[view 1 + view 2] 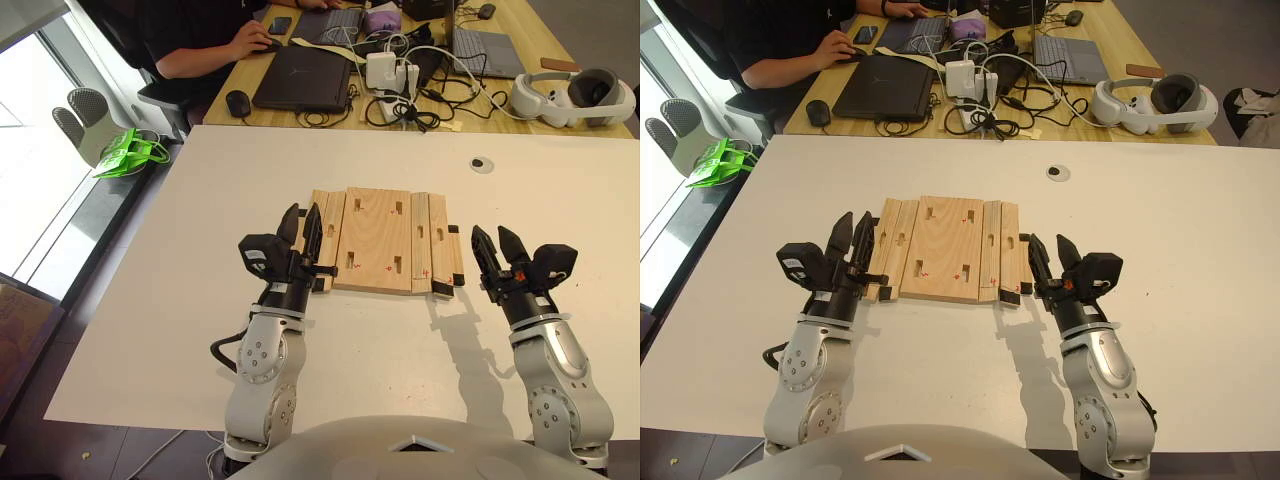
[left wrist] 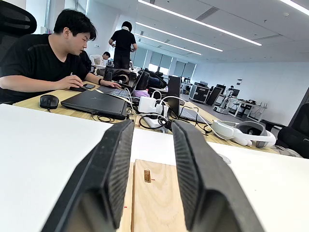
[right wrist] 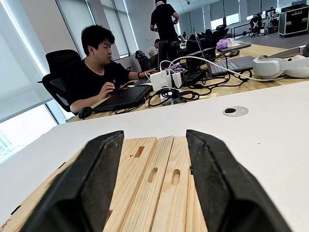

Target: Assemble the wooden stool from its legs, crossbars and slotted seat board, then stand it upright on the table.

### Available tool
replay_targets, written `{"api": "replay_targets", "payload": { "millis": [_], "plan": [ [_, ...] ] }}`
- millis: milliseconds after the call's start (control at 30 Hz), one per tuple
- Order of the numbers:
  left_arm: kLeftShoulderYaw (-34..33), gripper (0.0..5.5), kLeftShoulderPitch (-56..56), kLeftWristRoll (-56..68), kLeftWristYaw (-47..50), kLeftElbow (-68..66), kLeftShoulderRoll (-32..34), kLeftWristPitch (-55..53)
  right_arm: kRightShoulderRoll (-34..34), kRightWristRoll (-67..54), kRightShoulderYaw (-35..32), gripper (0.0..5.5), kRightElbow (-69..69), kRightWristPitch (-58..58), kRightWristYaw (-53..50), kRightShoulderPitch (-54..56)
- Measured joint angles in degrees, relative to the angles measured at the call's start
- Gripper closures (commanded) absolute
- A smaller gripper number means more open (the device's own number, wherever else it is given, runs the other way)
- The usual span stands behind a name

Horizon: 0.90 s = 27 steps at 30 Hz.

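Stool parts (image 1: 372,240) are lying flat together on the desk (image 1: 180,300) in the head views, left gripper (image 1: 303,210) and right gripper (image 1: 492,235) flanking them, probably readying a pick. Left wrist: fingers (image 2: 116,169) are gaping, empty, framing one plank (image 2: 154,203). Right wrist: fingers (image 3: 96,183) are likewise gaping before slotted pieces (image 3: 154,183).

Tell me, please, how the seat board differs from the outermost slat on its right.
The seat board is wide; the slat is narrow. The seat board lies in the middle of the row, the slat at its right edge. The slat has black bits at its ends; the seat board's ends are bare wood. Both are pale wood, lying flat on the table.
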State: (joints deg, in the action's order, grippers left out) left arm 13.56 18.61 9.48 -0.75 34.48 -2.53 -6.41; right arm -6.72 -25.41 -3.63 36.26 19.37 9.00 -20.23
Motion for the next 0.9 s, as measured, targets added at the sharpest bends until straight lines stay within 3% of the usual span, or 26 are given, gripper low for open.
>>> {"api": "replay_targets", "payload": {
  "millis": [400, 900],
  "plan": [
    [-3.38, 4.07, -2.32, 2.57, 0.38, -1.63, -0.2, -0.88, 0.15, 2.31, 0.18, 3.09, -0.86, -1.25, -1.08, 2.6],
    [-2.6, 4.07, -2.06, 3.49, 0.18, -1.99, -0.15, -0.81, 0.13, 1.79, 0.08, 3.09, -2.3, -1.14, -0.72, 2.51]
  ]
}}
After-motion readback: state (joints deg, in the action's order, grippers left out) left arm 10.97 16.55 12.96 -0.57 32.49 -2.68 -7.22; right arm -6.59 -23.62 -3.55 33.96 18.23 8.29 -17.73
